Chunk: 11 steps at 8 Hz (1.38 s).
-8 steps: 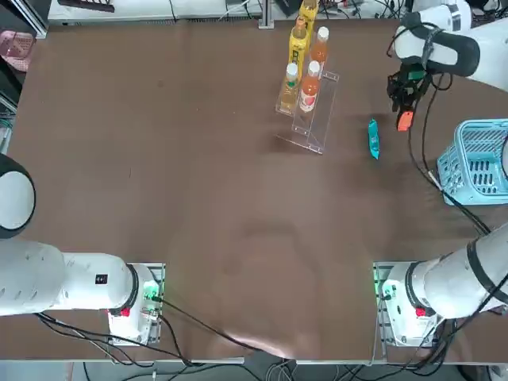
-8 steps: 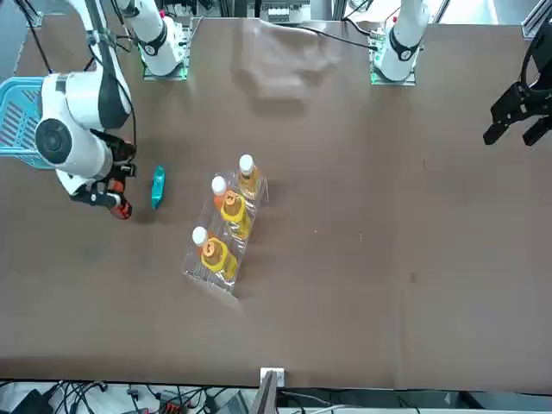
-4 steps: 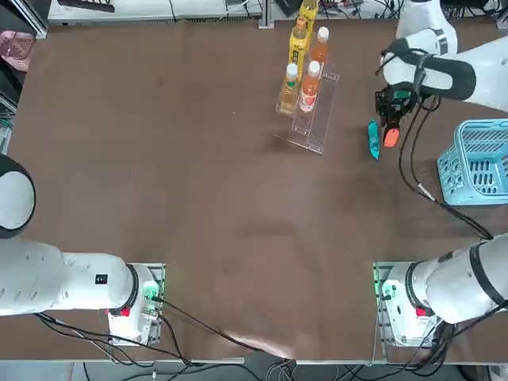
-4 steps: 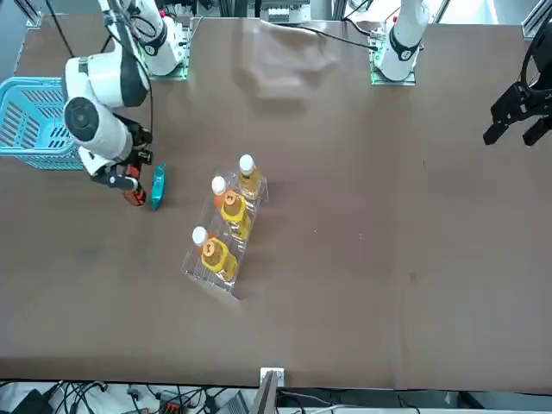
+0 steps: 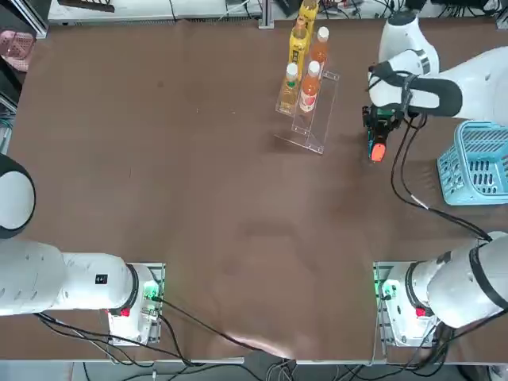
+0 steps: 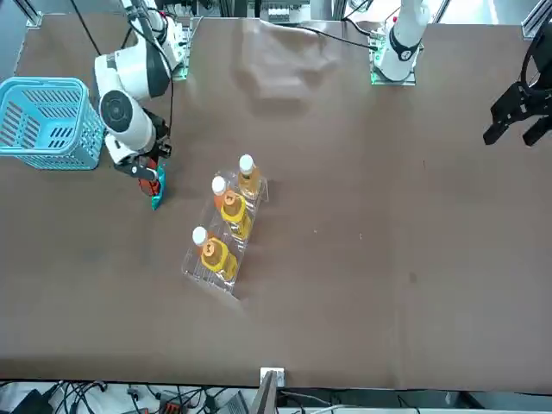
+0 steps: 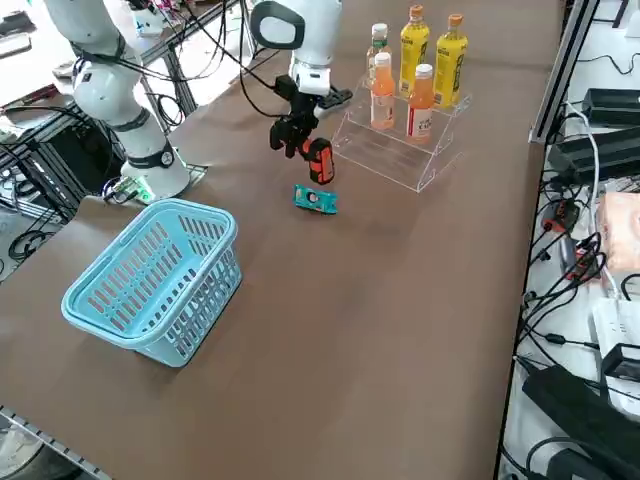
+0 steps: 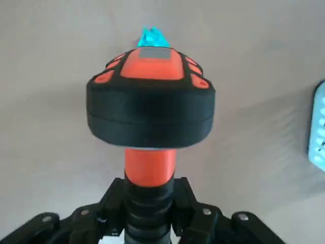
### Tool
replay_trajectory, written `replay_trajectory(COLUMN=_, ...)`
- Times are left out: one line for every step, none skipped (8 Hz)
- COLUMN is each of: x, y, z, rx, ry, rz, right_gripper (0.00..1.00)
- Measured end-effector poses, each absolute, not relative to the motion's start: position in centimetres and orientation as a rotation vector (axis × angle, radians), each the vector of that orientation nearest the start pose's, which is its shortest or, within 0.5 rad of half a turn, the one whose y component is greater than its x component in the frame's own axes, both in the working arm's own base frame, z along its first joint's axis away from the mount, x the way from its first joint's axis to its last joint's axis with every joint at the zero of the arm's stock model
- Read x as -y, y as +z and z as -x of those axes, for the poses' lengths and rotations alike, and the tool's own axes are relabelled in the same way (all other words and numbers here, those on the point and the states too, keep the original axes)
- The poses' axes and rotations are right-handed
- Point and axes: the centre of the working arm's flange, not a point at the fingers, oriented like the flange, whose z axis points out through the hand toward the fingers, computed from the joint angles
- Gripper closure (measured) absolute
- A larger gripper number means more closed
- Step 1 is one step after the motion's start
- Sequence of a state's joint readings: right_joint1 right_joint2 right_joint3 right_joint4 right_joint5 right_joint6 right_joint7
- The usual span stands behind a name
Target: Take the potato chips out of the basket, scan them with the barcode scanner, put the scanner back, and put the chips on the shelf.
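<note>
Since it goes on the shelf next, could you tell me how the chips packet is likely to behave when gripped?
The potato chips stand on their long edge on the table, so rolling seems unlikely. The slim foil-like packet probably crumples and feels light. Its glossy skin may slip between fingers.

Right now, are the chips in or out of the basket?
Out: the potato chips stand on their long edge on the table, apart from the basket.
</note>
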State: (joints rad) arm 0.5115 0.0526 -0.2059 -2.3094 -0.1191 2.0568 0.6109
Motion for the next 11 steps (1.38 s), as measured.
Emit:
replay_trajectory(x=-14.6, y=29.3, z=-45.0, rx=-0.419, ry=0.389, rz=3.334, right_gripper=0.59)
replay_trajectory(x=-15.7, y=28.7, z=-44.0, rx=-0.440, ry=0.395, rz=3.344, right_gripper=0.59)
replay_trajectory(x=-16.9, y=28.3, z=-43.2, rx=-0.448, ry=0.397, rz=3.356, right_gripper=0.59)
replay_trajectory(x=-17.5, y=28.1, z=-42.7, rx=-0.452, ry=0.399, rz=3.362, right_gripper=0.59)
replay_trajectory(x=-17.5, y=28.0, z=-42.6, rx=-0.455, ry=0.402, rz=3.363, right_gripper=0.59)
replay_trajectory(x=-17.3, y=27.9, z=-42.6, rx=-0.462, ry=0.404, rz=3.363, right_gripper=0.59)
replay_trajectory(x=-17.1, y=27.9, z=-42.7, rx=-0.467, ry=0.405, rz=3.364, right_gripper=0.59)
replay_trajectory(x=-16.9, y=27.8, z=-42.8, rx=-0.465, ry=0.400, rz=3.371, right_gripper=0.59)
replay_trajectory(x=-16.8, y=27.7, z=-42.8, rx=-0.459, ry=0.391, rz=3.378, right_gripper=0.59)
replay_trajectory(x=-16.8, y=27.7, z=-42.9, rx=-0.458, ry=0.384, rz=3.379, right_gripper=0.59)
replay_trajectory(x=-16.7, y=27.7, z=-43.0, rx=-0.459, ry=0.375, rz=3.377, right_gripper=0.59)
